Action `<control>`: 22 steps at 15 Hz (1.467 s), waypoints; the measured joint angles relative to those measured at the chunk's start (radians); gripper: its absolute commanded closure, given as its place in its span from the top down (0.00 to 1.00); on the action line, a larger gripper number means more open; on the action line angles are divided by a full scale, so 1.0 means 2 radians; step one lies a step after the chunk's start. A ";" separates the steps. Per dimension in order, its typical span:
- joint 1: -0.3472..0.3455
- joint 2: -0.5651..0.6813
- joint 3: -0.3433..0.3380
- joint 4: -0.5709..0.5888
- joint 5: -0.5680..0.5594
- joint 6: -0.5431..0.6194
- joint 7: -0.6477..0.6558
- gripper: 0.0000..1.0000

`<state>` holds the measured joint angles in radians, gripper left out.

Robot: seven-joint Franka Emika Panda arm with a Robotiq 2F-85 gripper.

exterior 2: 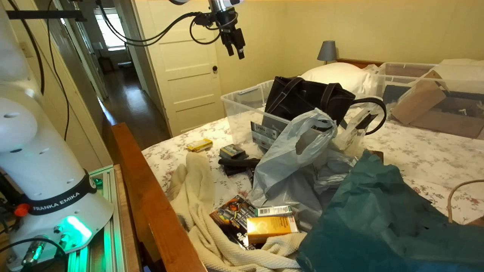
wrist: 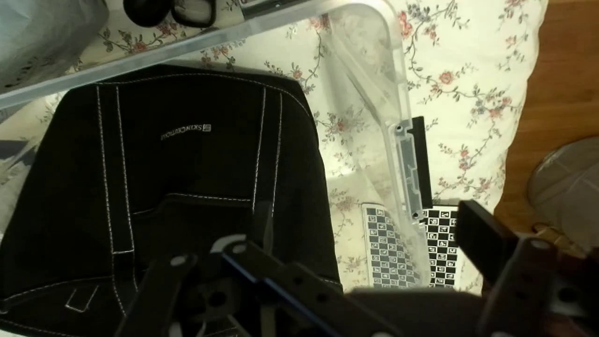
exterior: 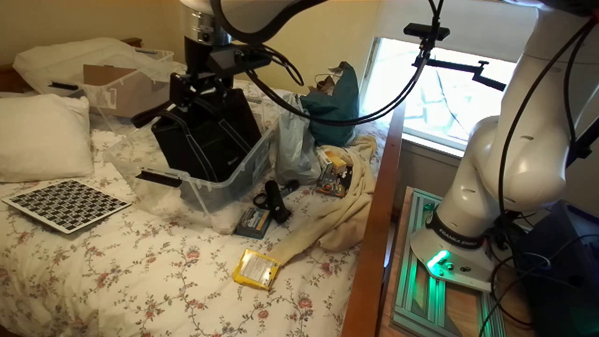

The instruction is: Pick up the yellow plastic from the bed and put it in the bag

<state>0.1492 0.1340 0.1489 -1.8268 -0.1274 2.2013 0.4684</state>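
Nothing looks done yet: the flat bright-yellow plastic piece (exterior: 255, 270) lies on the white flower-printed bed (exterior: 164, 290), the black two-fingered gripper (exterior 2: 236, 55) hangs well apart from it, jaws spread wide and empty, and grasping, carrying and release into the boxy black soft-sided bag (exterior: 211, 142) remain.

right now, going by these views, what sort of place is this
Most likely a bedroom, probably in a home: there is a large bed, a white pillow lying on it, and a grey lamp showing beyond it in an exterior view.
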 measured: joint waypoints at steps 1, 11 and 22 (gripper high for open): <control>0.000 0.003 -0.001 0.001 0.000 0.008 0.007 1.00; 0.007 0.044 -0.009 0.032 -0.004 0.033 0.021 1.00; 0.008 0.044 -0.010 0.033 -0.004 0.033 0.021 1.00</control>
<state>0.1644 0.2221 0.1296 -1.7610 -0.1347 2.2664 0.5102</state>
